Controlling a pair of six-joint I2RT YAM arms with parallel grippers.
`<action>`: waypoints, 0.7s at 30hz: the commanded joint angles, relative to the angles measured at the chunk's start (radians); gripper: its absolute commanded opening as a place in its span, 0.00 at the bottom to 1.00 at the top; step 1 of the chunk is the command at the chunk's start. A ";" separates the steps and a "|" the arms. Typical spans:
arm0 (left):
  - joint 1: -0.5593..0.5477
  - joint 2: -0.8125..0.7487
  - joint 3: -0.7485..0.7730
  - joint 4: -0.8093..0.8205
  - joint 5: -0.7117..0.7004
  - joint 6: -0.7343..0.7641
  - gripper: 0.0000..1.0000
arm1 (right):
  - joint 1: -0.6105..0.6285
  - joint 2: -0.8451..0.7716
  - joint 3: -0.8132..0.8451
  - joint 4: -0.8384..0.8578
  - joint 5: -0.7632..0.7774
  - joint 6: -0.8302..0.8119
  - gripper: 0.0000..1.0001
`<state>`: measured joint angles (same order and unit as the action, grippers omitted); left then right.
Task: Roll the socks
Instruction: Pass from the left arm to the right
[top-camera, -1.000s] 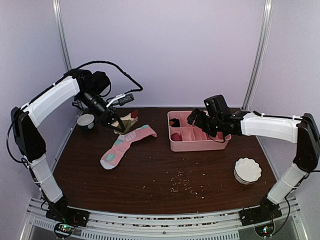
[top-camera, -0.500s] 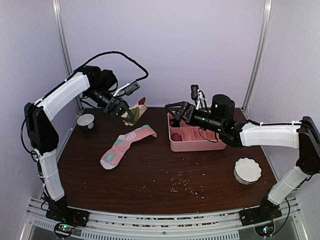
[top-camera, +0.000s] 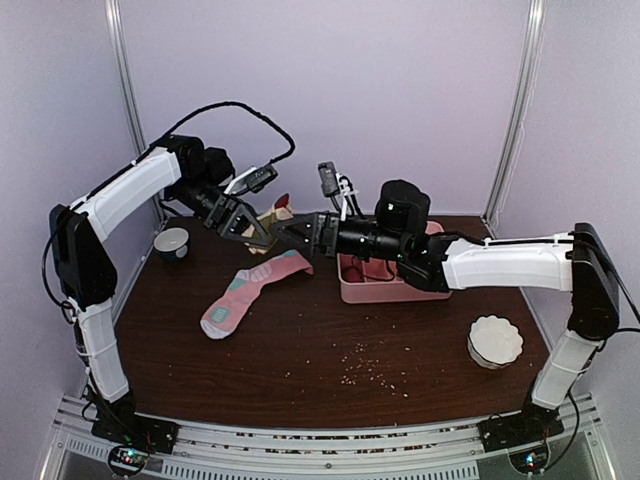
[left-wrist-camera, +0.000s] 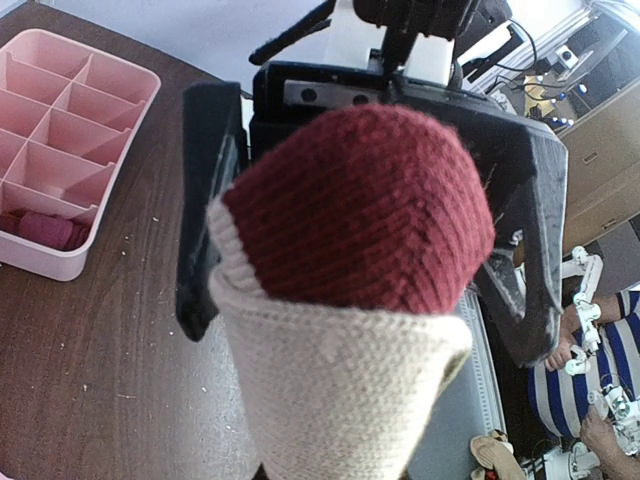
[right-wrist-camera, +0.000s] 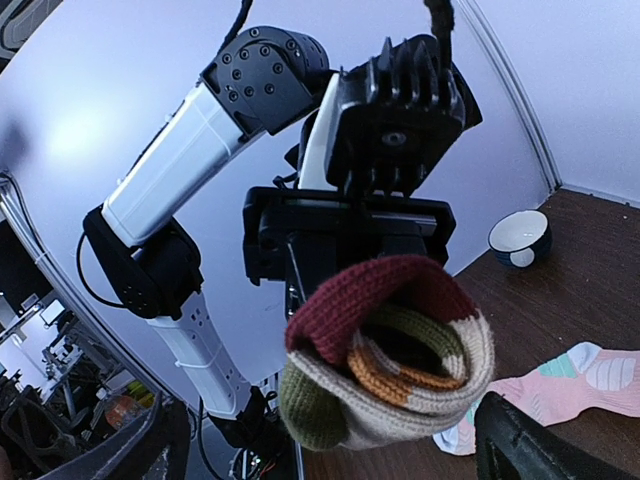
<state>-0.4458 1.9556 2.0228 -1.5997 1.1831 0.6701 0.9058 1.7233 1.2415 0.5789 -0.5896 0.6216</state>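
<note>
1 beige sock (top-camera: 278, 210) is sitting squeezed in my left pincer (top-camera: 254, 233); my right pincer (top-camera: 298, 235) is gaping open around it.

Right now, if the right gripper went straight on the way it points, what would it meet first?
The beige knitted sock with a maroon end, held aloft by the left gripper. It lies dead ahead of the open right gripper, seemingly close, though depth is hard to judge.
</note>
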 joint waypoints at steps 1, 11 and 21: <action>-0.001 -0.038 -0.003 -0.055 0.047 0.063 0.00 | 0.023 0.017 0.071 -0.080 0.087 -0.063 0.99; -0.011 -0.053 0.000 -0.055 0.049 0.059 0.00 | 0.026 0.079 0.161 -0.155 0.133 -0.028 0.72; -0.011 -0.058 -0.009 -0.031 -0.019 0.038 0.24 | -0.001 0.052 0.122 -0.096 0.068 0.012 0.00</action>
<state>-0.4469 1.9369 2.0178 -1.6402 1.1854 0.7082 0.9241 1.7950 1.3808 0.4793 -0.5152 0.6331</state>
